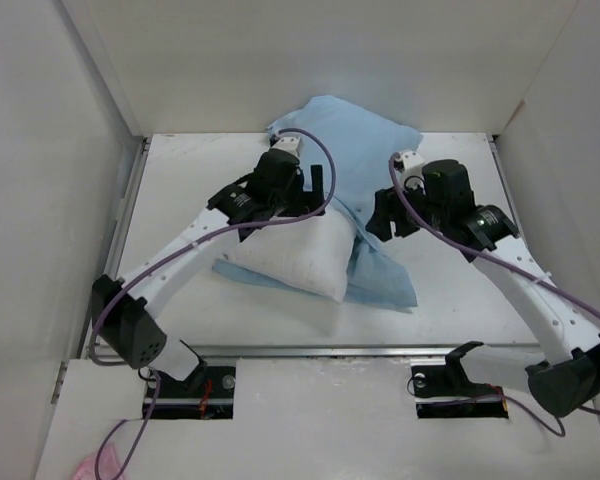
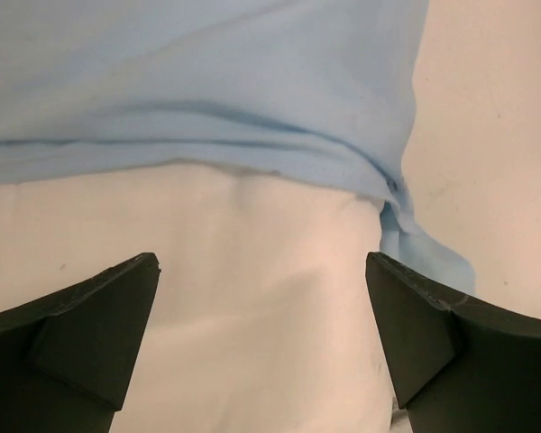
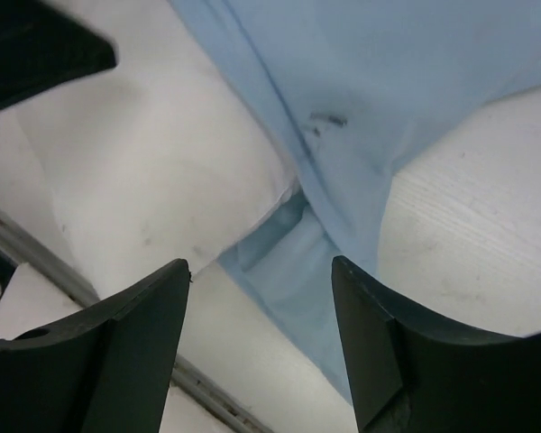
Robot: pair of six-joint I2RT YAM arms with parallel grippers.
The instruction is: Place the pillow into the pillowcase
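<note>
White table [image 1: 460,290], white walls all round. Pillow [image 1: 290,258] lies mid-table, its far end apparently inside the pillowcase [image 1: 355,140]. The near half sticks out bare toward the left arm's base. Case is rumpled, with a flap trailing along the pillow's right side. Left gripper [image 2: 261,266] hovers over the case's edge on the pillow, jaws spread, holding nothing. Right gripper [image 3: 261,266] hangs over the blue flap, jaws apart, also empty. Roughly half in, I'd say. Left to do: grip the hem and pull it over the rest.
</note>
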